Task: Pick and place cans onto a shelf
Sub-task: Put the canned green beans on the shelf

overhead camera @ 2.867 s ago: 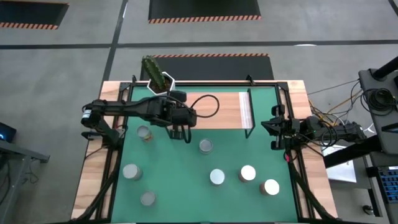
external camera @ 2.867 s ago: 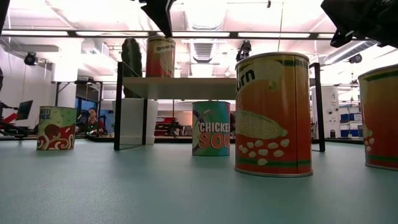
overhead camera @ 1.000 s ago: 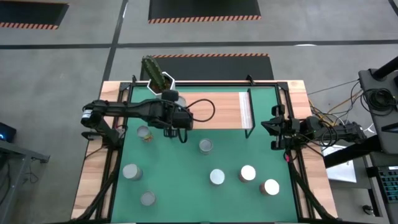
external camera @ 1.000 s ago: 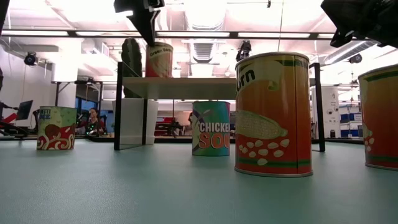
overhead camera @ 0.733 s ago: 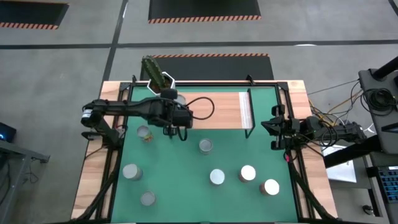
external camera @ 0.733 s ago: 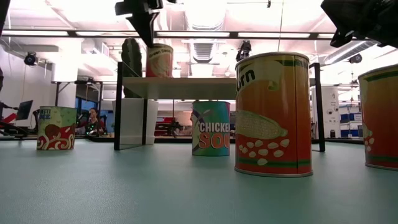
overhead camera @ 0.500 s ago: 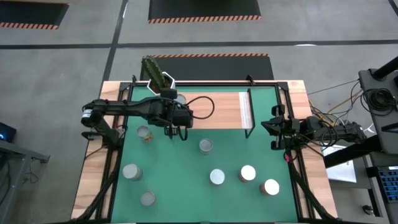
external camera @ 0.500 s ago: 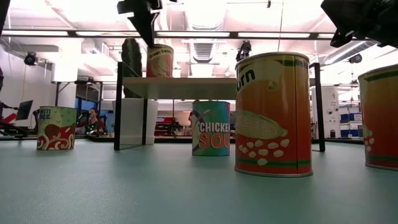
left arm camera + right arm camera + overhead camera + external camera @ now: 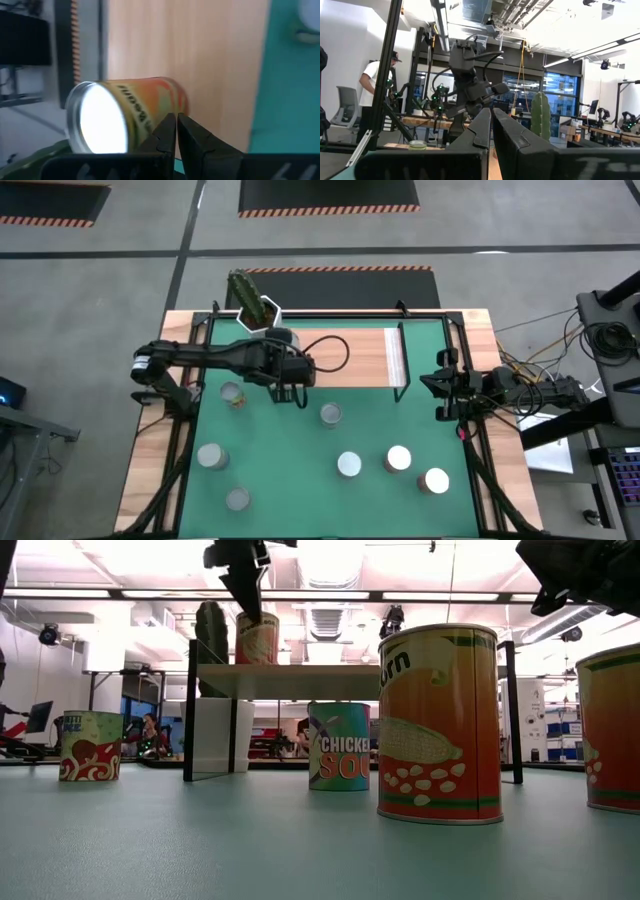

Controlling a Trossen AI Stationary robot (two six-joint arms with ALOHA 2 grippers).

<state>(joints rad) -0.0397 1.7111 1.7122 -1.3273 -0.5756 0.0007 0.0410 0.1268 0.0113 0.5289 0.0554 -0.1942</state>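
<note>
Standing upright at the shelf's (image 9: 340,358) left end, beside the cactus pot (image 9: 258,312), is one can (image 9: 257,638) with a silvery top and an orange-and-cream label. The left gripper (image 9: 176,131) hangs just beside it, fingers pressed together, holding nothing. Seven more cans stand on the green mat (image 9: 300,470), making eight: one (image 9: 232,393) near the left arm, one (image 9: 331,414) mid-mat, five nearer the front. The right gripper (image 9: 438,396) waits at the mat's right edge, fingers together and empty.
</note>
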